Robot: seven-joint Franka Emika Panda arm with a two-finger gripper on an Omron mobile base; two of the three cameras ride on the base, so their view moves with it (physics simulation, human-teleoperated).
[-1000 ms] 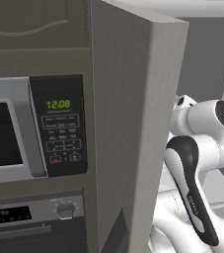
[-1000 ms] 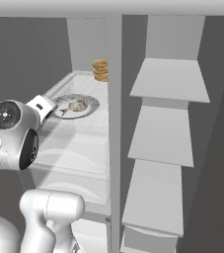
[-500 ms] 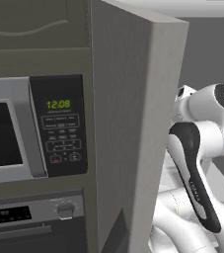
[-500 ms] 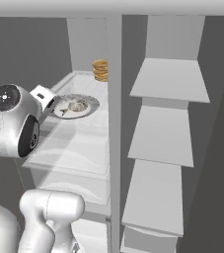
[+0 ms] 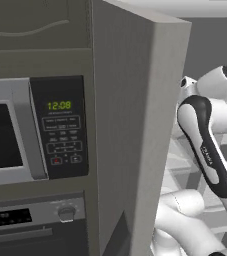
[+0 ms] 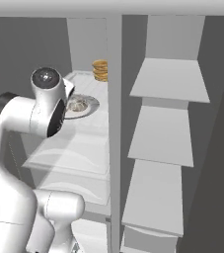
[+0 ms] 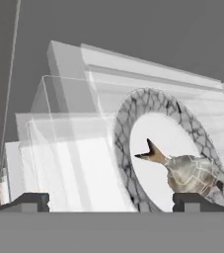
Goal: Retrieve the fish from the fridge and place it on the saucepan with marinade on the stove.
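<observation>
The fish (image 7: 190, 175) is small and pale grey with a brownish tail. It lies on a round white plate (image 7: 128, 148) with a grey patterned rim, on a white shelf inside the open fridge (image 6: 168, 79). My gripper (image 7: 113, 201) is open, its fingertips (image 7: 32, 200) wide apart, with nothing between them. It points at the plate from a short way off, and the fish lies just beyond the right tip. In the right base view my wrist covers the left part of that plate (image 6: 86, 106). The saucepan, marinade and stove are out of view.
A stack of tan rounds (image 6: 100, 70) sits at the back of the same shelf. The grey fridge door (image 5: 135, 125) stands open to the arm's left, beside the microwave (image 5: 15, 135) and the oven (image 5: 30, 220). Door shelves (image 6: 160, 133) hang to the right.
The arm has lifted and reached further into the fridge, bringing the hand closer to the plate with the fish. The jaws have stayed open.
</observation>
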